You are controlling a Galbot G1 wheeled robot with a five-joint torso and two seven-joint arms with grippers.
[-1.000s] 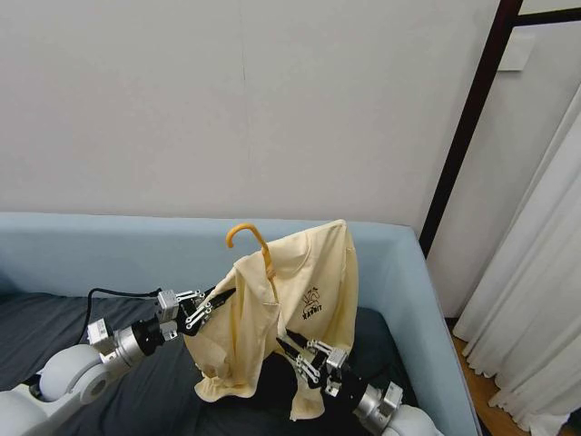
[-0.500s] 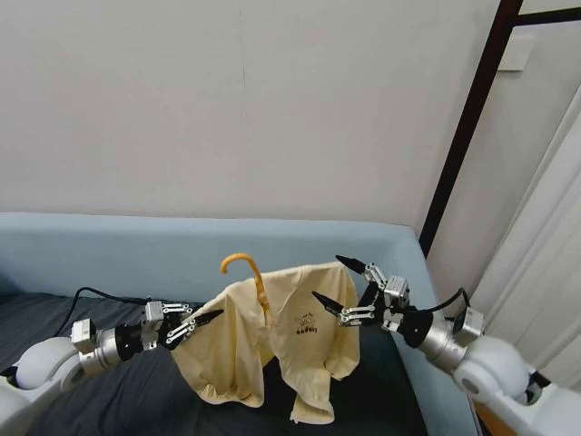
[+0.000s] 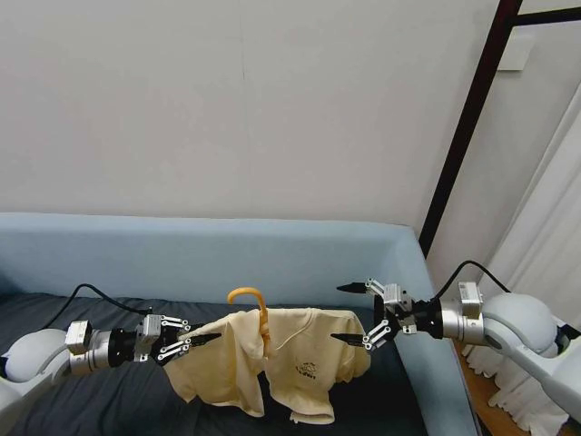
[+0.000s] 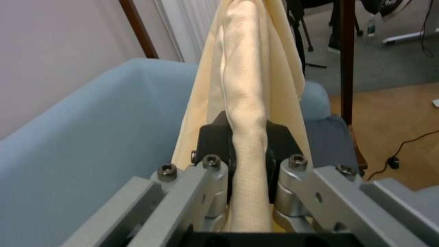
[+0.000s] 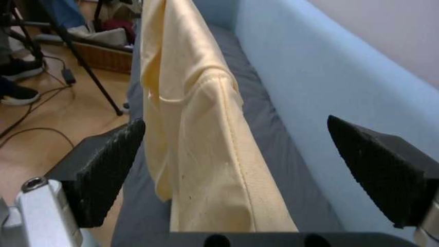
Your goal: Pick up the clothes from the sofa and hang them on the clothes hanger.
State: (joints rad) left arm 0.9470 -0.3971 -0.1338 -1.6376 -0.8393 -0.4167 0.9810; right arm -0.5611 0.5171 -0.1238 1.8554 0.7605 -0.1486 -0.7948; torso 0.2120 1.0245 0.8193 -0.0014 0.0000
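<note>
1. You had lowered the shirt. A second earlier it hung high at centre frame. At inspection it lay spread wide across the lower centre, over the dark seat of the sofa. Whether the hem touched the seat could not be told.
2. The hanger had come down with it. Its orange hook stood out of the collar, left of centre, with the shirt draped over both sides.
3. Your left gripper, at lower left, had dropped and drawn outward. It was clamped on the shirt's near shoulder. The left wrist view showed a roll of cloth pinched tight between its fingers.
4. Your right gripper had moved from under the hem at lower centre up to right of centre. Its jaws stood wide apart. The shirt's far shoulder ran between the pads, and neither pad pressed on it.
5. Finding: the shirt appeared to be seated on the hanger and off the sofa, so most of the task looked done.
6. Finding: the load rested on the left grip alone. The right side was lined up for a grasp but was not secured.
</note>
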